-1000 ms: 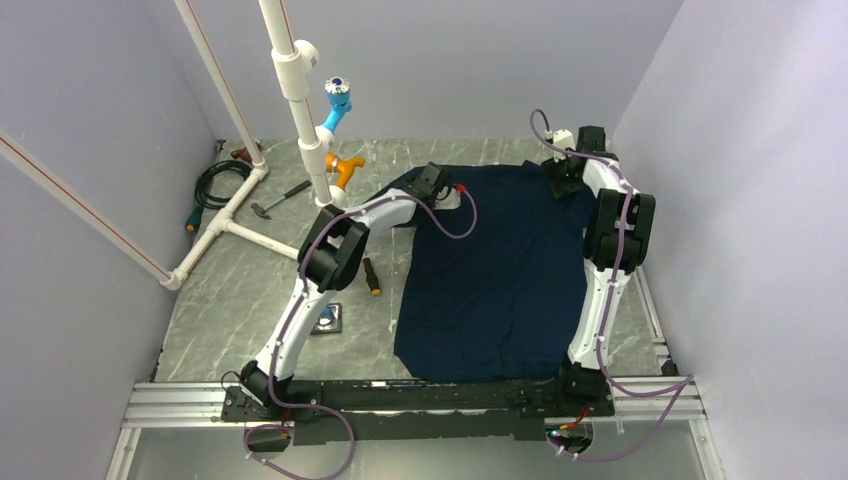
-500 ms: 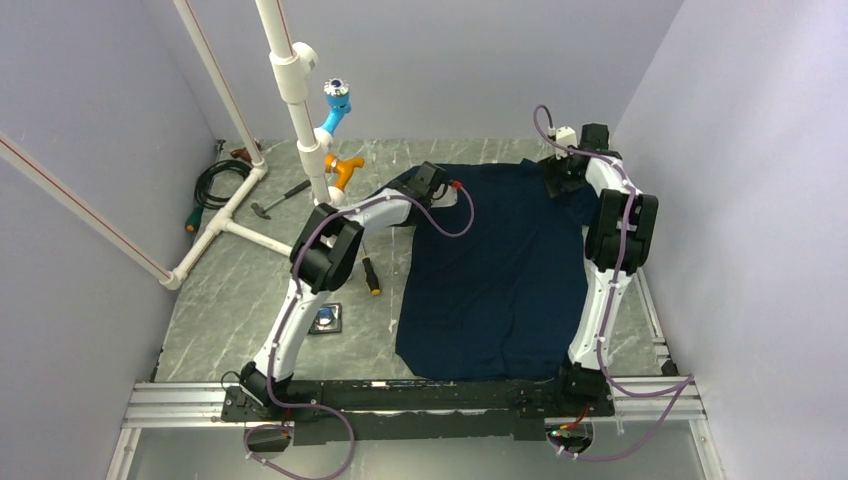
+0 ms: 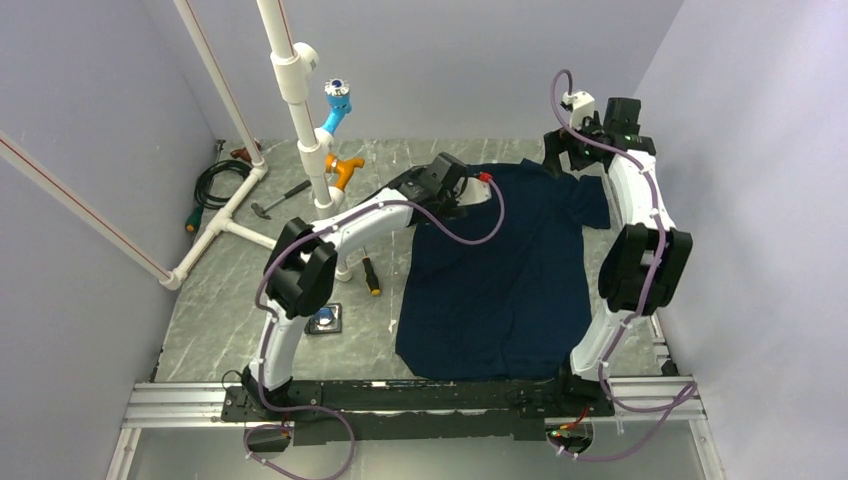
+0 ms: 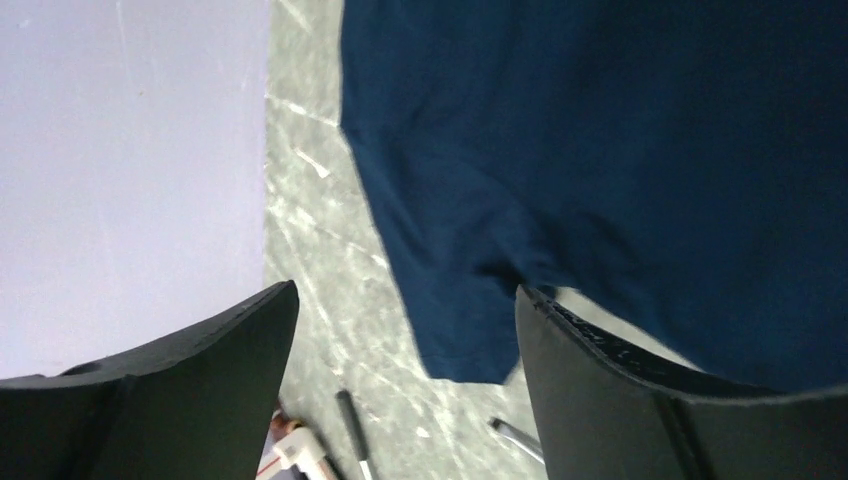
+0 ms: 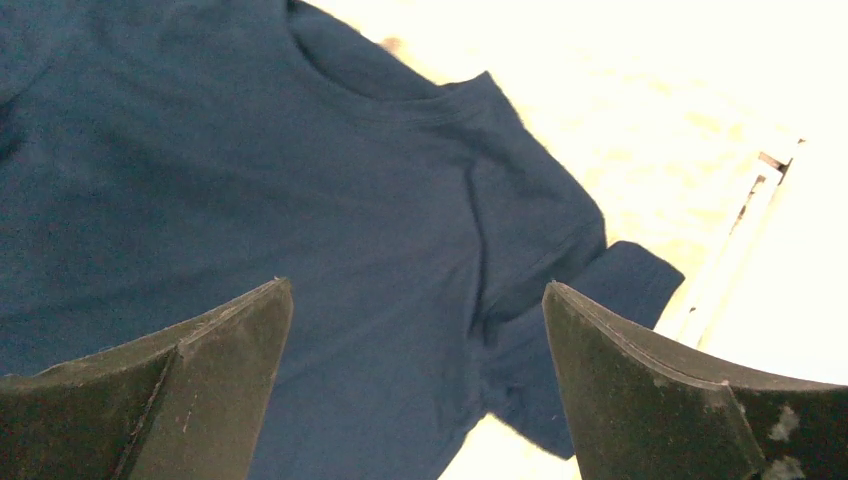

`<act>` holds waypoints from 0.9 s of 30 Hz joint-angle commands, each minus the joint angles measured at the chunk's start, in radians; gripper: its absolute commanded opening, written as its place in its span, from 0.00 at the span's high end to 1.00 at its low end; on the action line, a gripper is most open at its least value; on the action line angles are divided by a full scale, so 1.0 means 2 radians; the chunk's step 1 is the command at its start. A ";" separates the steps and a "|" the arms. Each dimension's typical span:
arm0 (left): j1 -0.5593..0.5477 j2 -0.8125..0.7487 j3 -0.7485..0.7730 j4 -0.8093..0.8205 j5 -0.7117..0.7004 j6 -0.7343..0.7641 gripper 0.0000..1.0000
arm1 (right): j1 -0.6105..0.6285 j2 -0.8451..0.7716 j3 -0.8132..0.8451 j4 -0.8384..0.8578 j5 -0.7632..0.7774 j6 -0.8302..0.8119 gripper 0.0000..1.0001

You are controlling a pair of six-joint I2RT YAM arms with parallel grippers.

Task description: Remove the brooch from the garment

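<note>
On table (image 3: 250, 300) ctr, shirt (image 3: 500, 270) lies spread flat, collar to 12 o'clock, hem to 6. At 10–11 o'clock stands a white pipe frame (image 3: 290, 90) w/ light-blue fitting (image 3: 338, 100) and orange fitting (image 3: 342, 170). Cable coil (image 3: 222, 182) and hammer (image 3: 275, 200) lie by its foot. Black-handled tool (image 3: 371, 277) lies just off shirt's edge at 9 o'clock. L arm (image 3: 300, 270) arches over that side.

L gripper (image 4: 405, 290) hangs over the sleeve at 11 o'clock, jaws wide apart, nothing held. R gripper (image 5: 416, 283) is up over collar and shoulder at 1 o'clock, also spread wide, empty.

Brooch (image 3: 327, 318), small blue-grey disc, sits on dark square pad (image 3: 336, 327) at 8 o'clock. It's off the shirt, near L elbow, well apart from both grippers.
</note>
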 commanded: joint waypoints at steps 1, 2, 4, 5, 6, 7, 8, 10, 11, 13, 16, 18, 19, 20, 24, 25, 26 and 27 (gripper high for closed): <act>-0.028 -0.073 -0.015 -0.060 0.077 -0.050 0.13 | -0.002 -0.068 -0.047 -0.042 -0.065 0.007 0.00; -0.033 -0.085 -0.018 -0.071 0.092 -0.061 0.12 | -0.002 -0.085 -0.056 -0.047 -0.074 0.008 0.00; -0.041 -0.113 -0.026 -0.096 0.128 -0.082 0.10 | -0.002 -0.121 -0.092 -0.052 -0.093 0.014 0.00; -0.044 -0.133 -0.033 -0.105 0.148 -0.093 0.09 | -0.001 -0.141 -0.110 -0.051 -0.100 0.020 0.00; -0.047 -0.151 -0.042 -0.113 0.167 -0.102 0.08 | 0.001 -0.161 -0.127 -0.051 -0.107 0.025 0.00; -0.049 -0.168 -0.053 -0.120 0.185 -0.110 0.06 | 0.005 -0.181 -0.145 -0.053 -0.113 0.028 0.00; -0.052 -0.188 -0.064 -0.127 0.208 -0.119 0.05 | 0.010 -0.200 -0.160 -0.055 -0.116 0.031 0.00; -0.053 -0.224 -0.082 -0.143 0.254 -0.139 0.04 | 0.023 -0.244 -0.194 -0.056 -0.116 0.037 0.00; -0.053 -0.243 -0.096 -0.151 0.273 -0.144 0.04 | 0.030 -0.260 -0.209 -0.059 -0.115 0.038 0.00; -0.053 -0.284 -0.121 -0.161 0.299 -0.143 0.03 | 0.049 -0.288 -0.238 -0.066 -0.106 0.039 0.00; -0.049 -0.363 -0.195 -0.167 0.305 -0.125 0.02 | 0.090 -0.328 -0.281 -0.068 -0.076 0.040 0.00; -0.030 -0.419 -0.247 -0.154 0.327 -0.117 0.01 | 0.125 -0.350 -0.308 -0.067 -0.045 0.040 0.00; -0.012 -0.445 -0.264 -0.152 0.342 -0.118 0.01 | 0.139 -0.359 -0.318 -0.067 -0.030 0.040 0.00; 0.009 -0.465 -0.276 -0.155 0.360 -0.122 0.01 | 0.147 -0.367 -0.326 -0.066 -0.023 0.043 0.00; 0.072 -0.544 -0.309 -0.180 0.402 -0.127 0.01 | 0.156 -0.389 -0.341 -0.065 -0.008 0.051 0.00; 0.086 -0.567 -0.323 -0.176 0.405 -0.131 0.01 | 0.156 -0.396 -0.344 -0.063 0.000 0.054 0.00; 0.104 -0.589 -0.335 -0.173 0.406 -0.138 0.01 | 0.156 -0.403 -0.348 -0.060 0.008 0.054 0.00; 0.126 -0.610 -0.342 -0.173 0.407 -0.144 0.01 | 0.156 -0.414 -0.355 -0.055 0.017 0.055 0.00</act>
